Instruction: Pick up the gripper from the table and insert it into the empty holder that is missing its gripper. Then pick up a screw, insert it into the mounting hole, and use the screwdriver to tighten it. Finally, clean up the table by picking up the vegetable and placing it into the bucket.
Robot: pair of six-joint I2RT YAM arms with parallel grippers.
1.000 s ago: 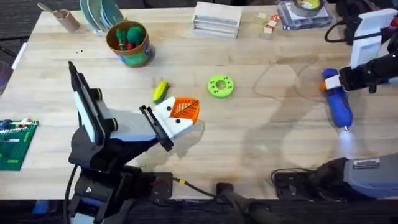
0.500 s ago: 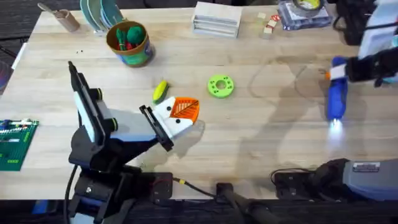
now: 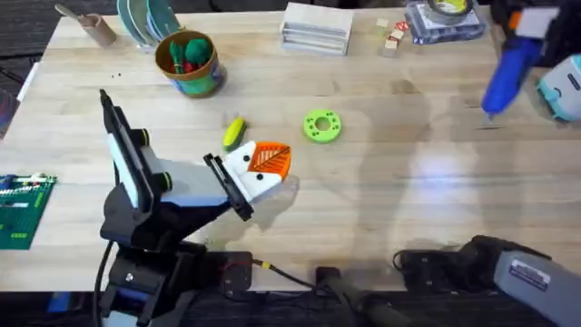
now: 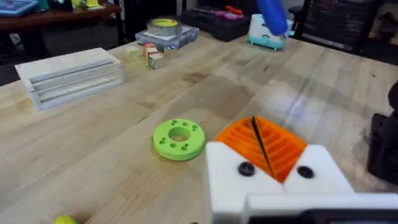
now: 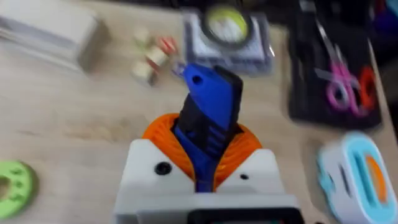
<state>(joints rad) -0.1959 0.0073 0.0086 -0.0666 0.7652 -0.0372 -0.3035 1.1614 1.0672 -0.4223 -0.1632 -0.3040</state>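
1. Closest to me, by the near edge of the table (image 3: 390, 209) and left of the middle, is the left gripper (image 3: 270, 165). The orange pads (image 4: 283, 149) are pressed flat together with nothing between them that I can see. My guess is it's just parked low there, out of the way but close to the veg for the cleanup.
2. Just past its tips the vegetable (image 3: 234, 133) lies on the bare wood, near the gripper but not touching it. It isn't in the bucket yet, so the tidy-up part isn't done.
3. A bit to the right of that is a flat green ring (image 3: 321, 125), well apart from both arms. It isn't part of the job.
4. Further back, toward the far left corner, the bucket (image 3: 198, 84) stands upright with its mouth open. There are already green and red toys inside, but there's room to drop the vegetable in from above.
5. Way out by the far right corner, the right gripper (image 5: 205, 155) is clamped on the screwdriver (image 3: 507, 71). The blue body is squeezed between the pads, lifted clear of the wood with the bit end angled down. To me that looks like carrying it, not driving anything
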